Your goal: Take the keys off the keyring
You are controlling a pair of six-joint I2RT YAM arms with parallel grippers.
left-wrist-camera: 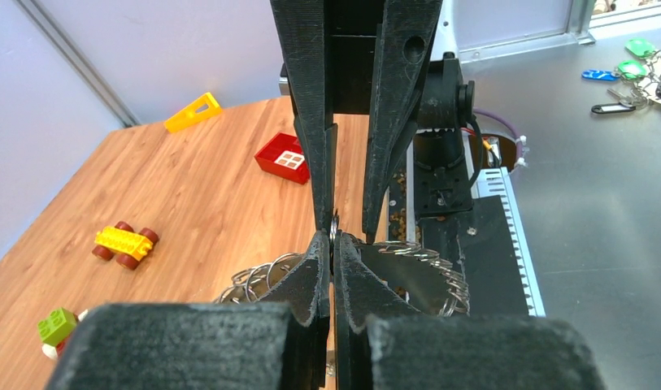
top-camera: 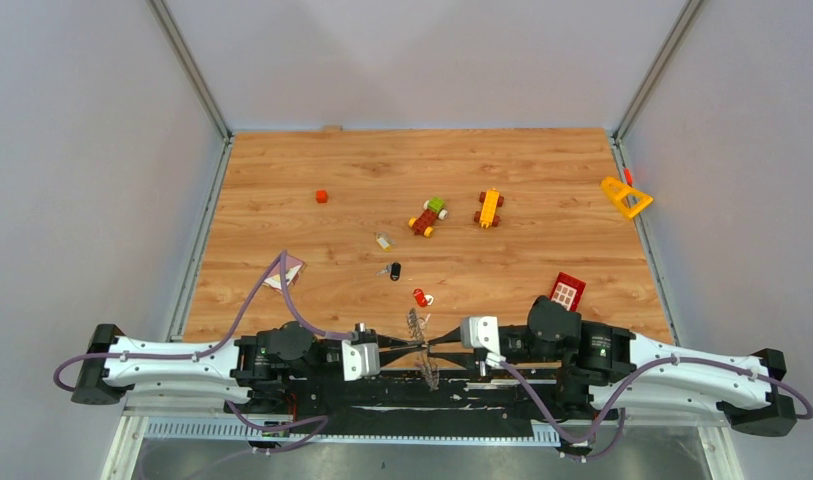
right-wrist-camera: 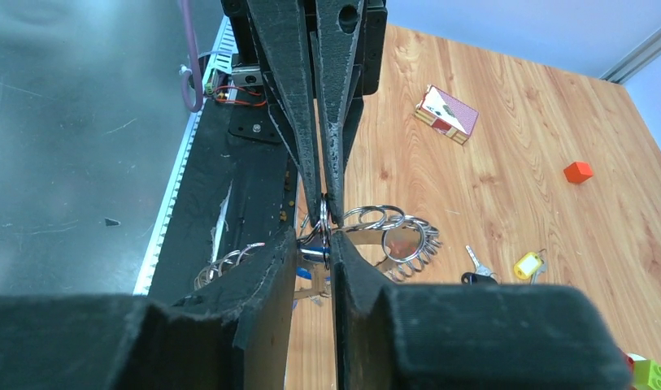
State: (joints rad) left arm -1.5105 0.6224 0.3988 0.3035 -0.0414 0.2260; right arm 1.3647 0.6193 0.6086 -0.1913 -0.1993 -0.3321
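Observation:
The keyring (top-camera: 416, 324) is a big silver ring strung with many small wire rings, held on edge between both grippers at the table's near edge. My left gripper (top-camera: 413, 345) is shut on its rim, seen in the left wrist view (left-wrist-camera: 333, 248). My right gripper (top-camera: 431, 345) faces it, and its jaws stand a little apart around the same rim (right-wrist-camera: 321, 244). A blue key (right-wrist-camera: 310, 253) hangs on the ring between the right fingers. A black key (top-camera: 394, 270), a red key (top-camera: 422, 297) and a yellow-tagged key (top-camera: 384, 240) lie loose on the wood.
A red block house (top-camera: 568, 291) lies by the right arm and a patterned card box (top-camera: 285, 270) by the left. Two toy vehicles (top-camera: 428, 216) (top-camera: 489, 208), an orange cube (top-camera: 322, 196) and a yellow triangle (top-camera: 625, 197) lie farther back. Another key bunch (left-wrist-camera: 636, 73) lies off the table.

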